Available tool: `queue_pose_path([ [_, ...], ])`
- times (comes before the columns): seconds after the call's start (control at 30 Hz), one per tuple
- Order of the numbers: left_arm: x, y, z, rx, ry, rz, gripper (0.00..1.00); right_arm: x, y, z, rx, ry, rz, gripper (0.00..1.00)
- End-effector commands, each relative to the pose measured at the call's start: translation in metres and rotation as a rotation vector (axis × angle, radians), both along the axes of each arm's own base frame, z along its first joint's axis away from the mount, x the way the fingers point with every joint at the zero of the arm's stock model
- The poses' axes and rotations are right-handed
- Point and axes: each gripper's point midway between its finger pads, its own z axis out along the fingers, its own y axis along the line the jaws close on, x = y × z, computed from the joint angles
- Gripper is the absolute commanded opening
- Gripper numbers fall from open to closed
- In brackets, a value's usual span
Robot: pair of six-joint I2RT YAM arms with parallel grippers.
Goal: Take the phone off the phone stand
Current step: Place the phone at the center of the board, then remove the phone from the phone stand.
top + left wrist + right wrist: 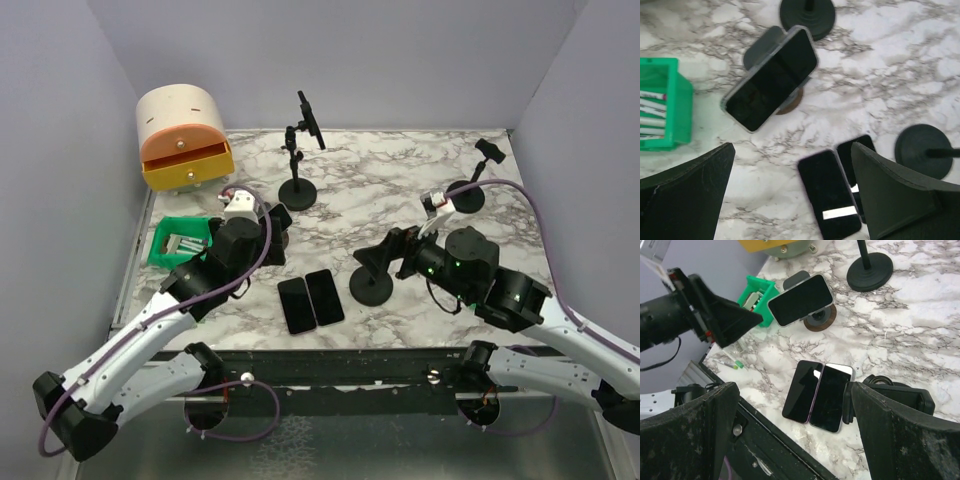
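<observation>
At the far left a green bin [163,243] is sitting on the surface [390,200], well clear of the work; just right of it the left tool [792,147] is hovering with its jaws spread as wide as they go and nothing between them, looking down so that the phone [771,80] is lying just ahead of the gap; the phone is leaning back on the phone stand [759,49], tilted, dark screen up, above a round brown base, and that backrest is what is propping it up instead of letting it lie flat; it is not yet lifted off, so I am judging this to be the approach, with a grip across the phone's narrow sides looking the likeliest way in; behind it a tall stand [298,190] is rising from a round black foot; nearer the arms two more phones [297,305] are lying flat side by side, screens up, perhaps marking where removed phones are being put; right of them a black stand [372,287] is sitting on its disc base; just beside that the right tool [794,385] is hanging high, equally wide open and empty, facing left toward the propped phone, seemingly waiting, not reaching; at the far right a small stand [465,195] is standing apart
</observation>
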Motion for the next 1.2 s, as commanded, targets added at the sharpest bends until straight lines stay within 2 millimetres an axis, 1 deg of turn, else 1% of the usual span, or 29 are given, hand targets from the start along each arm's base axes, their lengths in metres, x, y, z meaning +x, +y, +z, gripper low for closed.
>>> queue_pose_path([
  [0.0, 0.029, 0.022, -0.001, -0.030, 0.011, 0.020, 0.99, 0.000, 0.009, 0.004, 0.004, -0.022, 0.042, 0.99],
  [0.07, 0.039, 0.032, -0.007, -0.095, 0.037, 0.029, 0.99, -0.001, 0.011, 0.006, 0.003, -0.030, 0.052, 0.99],
  [0.1, 0.046, 0.041, -0.010, -0.128, 0.042, 0.050, 0.99, -0.001, 0.012, 0.007, 0.004, -0.033, 0.056, 0.99],
  [0.13, 0.050, 0.043, -0.013, -0.161, 0.050, 0.044, 0.99, -0.001, 0.012, 0.006, 0.002, -0.035, 0.059, 0.99],
  [0.17, 0.053, 0.043, -0.017, -0.185, 0.057, 0.047, 0.99, -0.001, 0.013, 0.007, 0.003, -0.038, 0.062, 0.99],
  [0.2, 0.055, 0.038, -0.020, -0.213, 0.068, 0.025, 0.99, -0.001, 0.014, 0.008, 0.007, -0.044, 0.066, 0.99],
  [0.27, 0.061, 0.033, -0.031, -0.276, 0.098, 0.021, 0.99, -0.001, 0.015, 0.009, 0.012, -0.053, 0.074, 0.99],
  [0.33, 0.066, 0.034, -0.041, -0.332, 0.119, 0.029, 0.98, -0.001, 0.017, 0.010, 0.015, -0.060, 0.081, 0.99],
  [0.4, 0.070, 0.037, -0.049, -0.364, 0.127, 0.045, 0.96, -0.001, 0.019, 0.011, 0.012, -0.067, 0.091, 0.99],
  [0.6, 0.074, 0.043, -0.070, -0.391, 0.159, 0.082, 0.86, -0.001, 0.019, 0.016, 0.008, -0.089, 0.100, 0.99],
  [0.77, 0.076, 0.045, -0.080, -0.420, 0.153, 0.102, 0.78, -0.002, 0.019, 0.019, 0.012, -0.102, 0.110, 0.99],
  [0.87, 0.076, 0.041, -0.086, -0.444, 0.149, 0.088, 0.72, -0.003, 0.018, 0.020, 0.012, -0.109, 0.111, 0.99],
  [1.0, 0.076, 0.042, -0.095, -0.457, 0.158, 0.092, 0.59, -0.003, 0.016, 0.022, 0.006, -0.120, 0.107, 0.99],
  [1.1, 0.078, 0.042, -0.095, -0.460, 0.151, 0.092, 0.51, -0.001, 0.015, 0.022, -0.001, -0.124, 0.102, 0.99],
  [1.17, 0.078, 0.044, -0.092, -0.456, 0.141, 0.093, 0.42, -0.001, 0.016, 0.021, -0.005, -0.124, 0.102, 0.99],
])
